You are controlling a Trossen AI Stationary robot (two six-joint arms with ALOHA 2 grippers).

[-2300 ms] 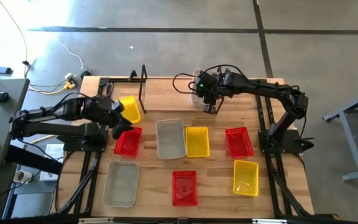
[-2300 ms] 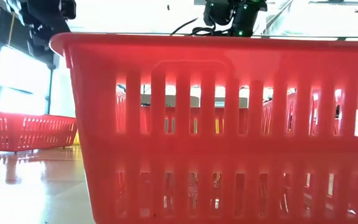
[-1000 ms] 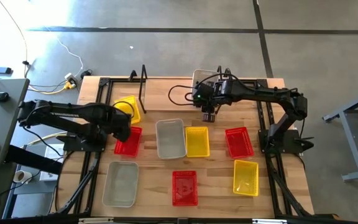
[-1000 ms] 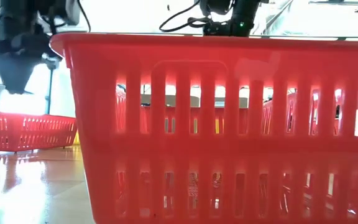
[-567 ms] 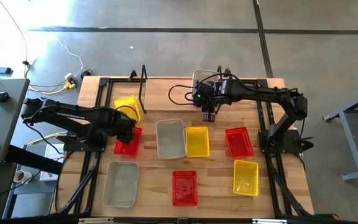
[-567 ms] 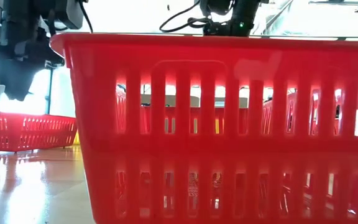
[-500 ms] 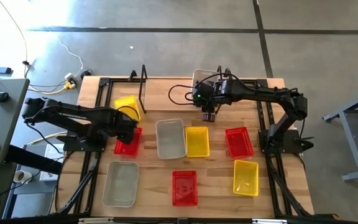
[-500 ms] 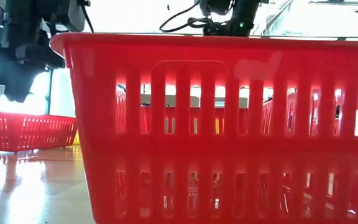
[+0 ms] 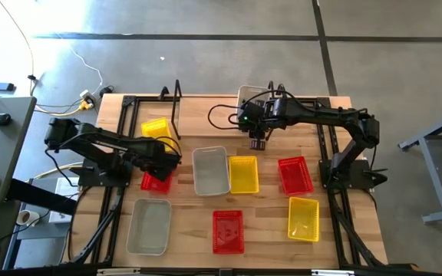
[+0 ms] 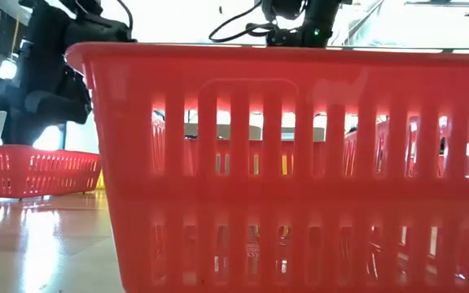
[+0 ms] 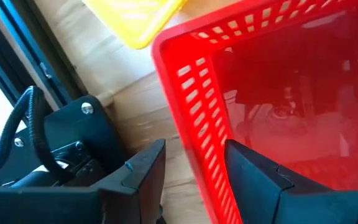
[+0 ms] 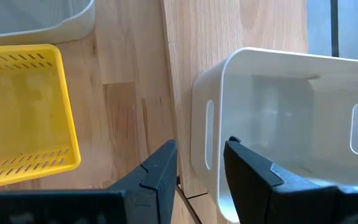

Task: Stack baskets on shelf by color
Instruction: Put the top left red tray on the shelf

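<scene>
Small baskets lie on the wooden table. At the left a red basket sits under my left gripper. That gripper is open and points down, with one finger outside the basket's side wall and one inside; I see no touch. A yellow basket lies beside the black wire shelf at the far left. My right gripper hangs open above the table at the far middle, with nothing between its fingers.
A grey-white basket, a yellow one and a red one lie across the middle. Near the front are a grey-white, a red and a yellow basket. A white bin stands at the far edge.
My left gripper has come down and moved toward the table's front, from beside the yellow basket to over the red basket's side wall, tipping further downward. It has stayed open. The baskets have not moved.
</scene>
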